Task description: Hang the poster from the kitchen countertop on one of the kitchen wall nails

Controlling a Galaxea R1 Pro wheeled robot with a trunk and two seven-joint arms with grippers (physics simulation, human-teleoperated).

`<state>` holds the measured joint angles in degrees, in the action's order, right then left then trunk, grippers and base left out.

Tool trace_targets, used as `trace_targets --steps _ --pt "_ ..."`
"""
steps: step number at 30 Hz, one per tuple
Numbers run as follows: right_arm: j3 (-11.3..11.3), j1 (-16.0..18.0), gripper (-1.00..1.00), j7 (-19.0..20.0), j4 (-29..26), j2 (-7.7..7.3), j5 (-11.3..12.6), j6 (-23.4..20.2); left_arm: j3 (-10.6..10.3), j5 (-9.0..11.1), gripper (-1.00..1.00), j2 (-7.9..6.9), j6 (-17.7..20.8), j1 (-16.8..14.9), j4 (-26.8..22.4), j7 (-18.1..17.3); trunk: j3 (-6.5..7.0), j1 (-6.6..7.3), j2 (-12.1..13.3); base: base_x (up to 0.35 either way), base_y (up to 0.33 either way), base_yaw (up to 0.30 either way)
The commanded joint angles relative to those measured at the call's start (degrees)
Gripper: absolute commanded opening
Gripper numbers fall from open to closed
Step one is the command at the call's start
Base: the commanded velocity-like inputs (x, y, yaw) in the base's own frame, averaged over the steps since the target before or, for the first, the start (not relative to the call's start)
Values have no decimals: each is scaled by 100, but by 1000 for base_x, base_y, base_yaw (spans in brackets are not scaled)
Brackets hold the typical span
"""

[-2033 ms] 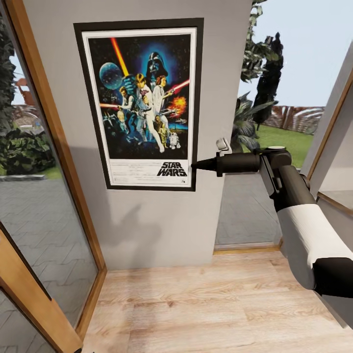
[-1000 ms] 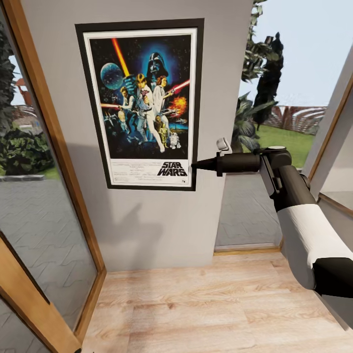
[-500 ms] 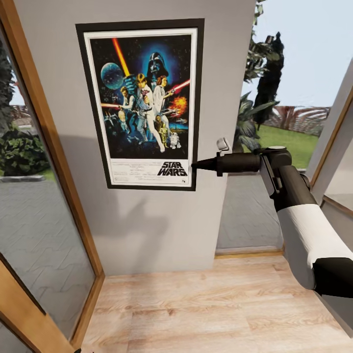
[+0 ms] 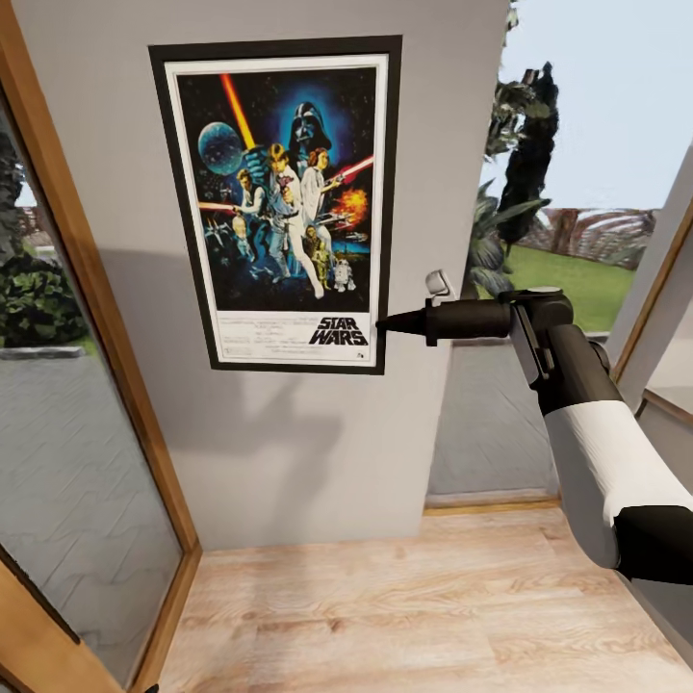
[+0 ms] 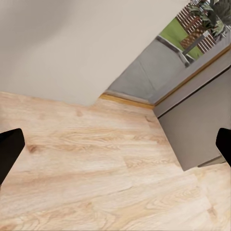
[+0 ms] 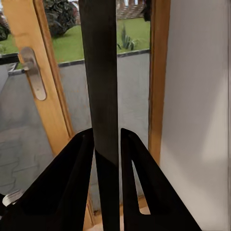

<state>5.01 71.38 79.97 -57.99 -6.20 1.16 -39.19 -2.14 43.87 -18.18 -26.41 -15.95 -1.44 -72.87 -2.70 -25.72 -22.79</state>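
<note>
Head view: the right gripper (image 4: 383, 325) pinches the poster (image 4: 279, 202) at its lower right edge, upright against the grey wall (image 4: 289, 452). Left wrist view: the left gripper's (image 5: 115, 149) fingers (image 5: 9, 147) are spread wide over wood floor (image 5: 96, 173). Right wrist view: both fingers clamp the frame edge.

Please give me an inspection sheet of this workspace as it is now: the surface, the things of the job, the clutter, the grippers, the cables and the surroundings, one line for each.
Surface: light wooden floor; grey wall ahead.
Job's things: poster upright in front of the wall, held at its lower right edge; no nail can be made out.
Clutter: nothing seen.
Grippers: right gripper shut on the poster's frame, both fingers against the black edge; left gripper open, facing the floor, holding nothing.
Cables: nothing seen.
Surroundings: wood-framed glass door at left; window with garden at right; door handle in the right wrist view.
</note>
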Motion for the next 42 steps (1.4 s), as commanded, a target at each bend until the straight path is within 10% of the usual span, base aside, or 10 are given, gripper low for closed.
trace_targets --steps 1,42 --pt "9 7 -100 19 -1 -4 16 -72 -23 26 100 -1 -30 -5 3 -14 -13 -6 -13 185 0 0" --pt "-8 7 -100 10 -2 -4 20 -72 -23 25 100 -27 -30 -6 3 -10 -13 -6 -13 136 17 0"
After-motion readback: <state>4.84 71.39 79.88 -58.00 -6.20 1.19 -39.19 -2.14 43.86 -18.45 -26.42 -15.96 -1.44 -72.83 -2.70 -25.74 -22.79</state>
